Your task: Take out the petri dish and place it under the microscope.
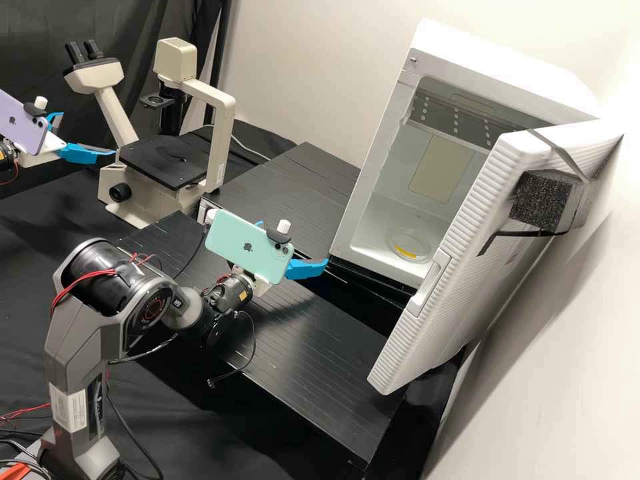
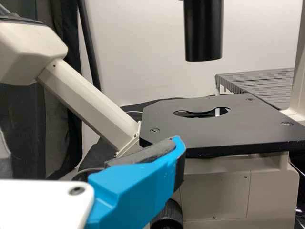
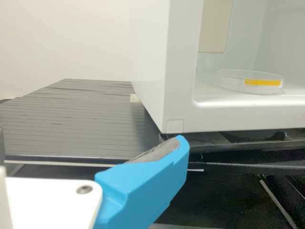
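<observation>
In the high view my left gripper (image 1: 89,133) stands open beside the microscope (image 1: 222,110), left of its black stage (image 1: 163,165). My right gripper (image 1: 294,242), also open, is just outside the white chamber's front lower corner. The clear petri dish (image 1: 408,244), with a yellow strip, lies flat on the chamber floor. In the left wrist view the stage (image 2: 228,131) is beyond my left gripper (image 2: 90,145), under the black cylinder. The right wrist view has the petri dish (image 3: 250,82) inside the chamber, beyond my right gripper (image 3: 90,143), nothing held.
The chamber (image 1: 373,160) has its thick ribbed door (image 1: 447,287) swung open, a dark foam block (image 1: 541,200) strapped to it. Black slatted platforms (image 1: 320,353) lie below the chamber and between it and the microscope. A loose cable hangs under the right arm.
</observation>
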